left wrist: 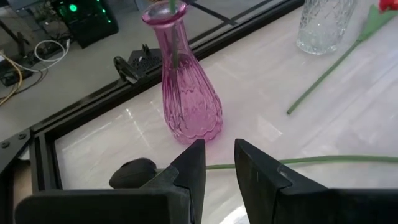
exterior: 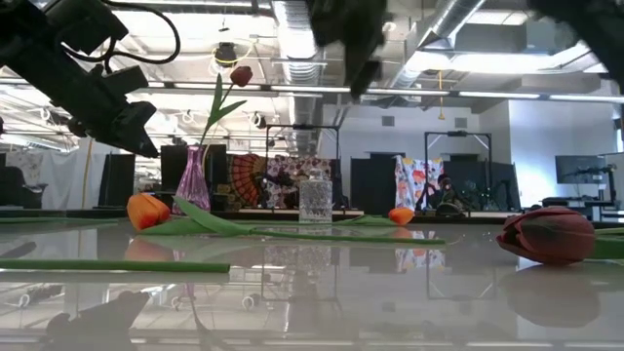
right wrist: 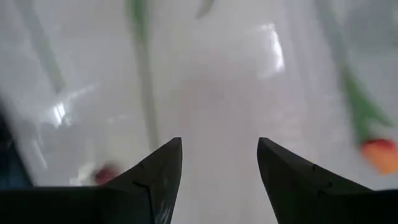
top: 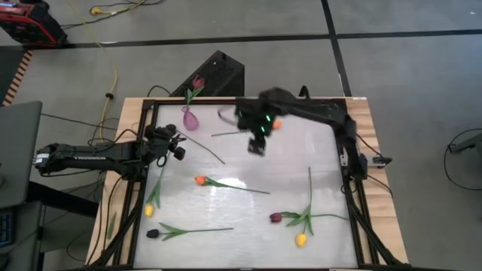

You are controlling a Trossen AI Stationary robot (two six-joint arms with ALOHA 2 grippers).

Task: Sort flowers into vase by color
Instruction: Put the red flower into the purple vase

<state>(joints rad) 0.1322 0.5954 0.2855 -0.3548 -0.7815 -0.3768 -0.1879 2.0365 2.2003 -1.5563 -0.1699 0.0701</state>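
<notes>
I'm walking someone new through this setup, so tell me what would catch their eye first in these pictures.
First, the pink vase at the table's far left corner, already holding one maroon tulip. Next, loose tulips scattered over the white table, such as an orange one mid-table and a yellow one near the front edge. The right gripper hangs open above the table's middle, while the left gripper waits beside the vase.

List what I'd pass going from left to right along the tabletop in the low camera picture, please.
Orange tulip head → pink vase holding a dark red tulip → clear glass vase → small orange tulip head farther back → big dark maroon tulip head.
</notes>
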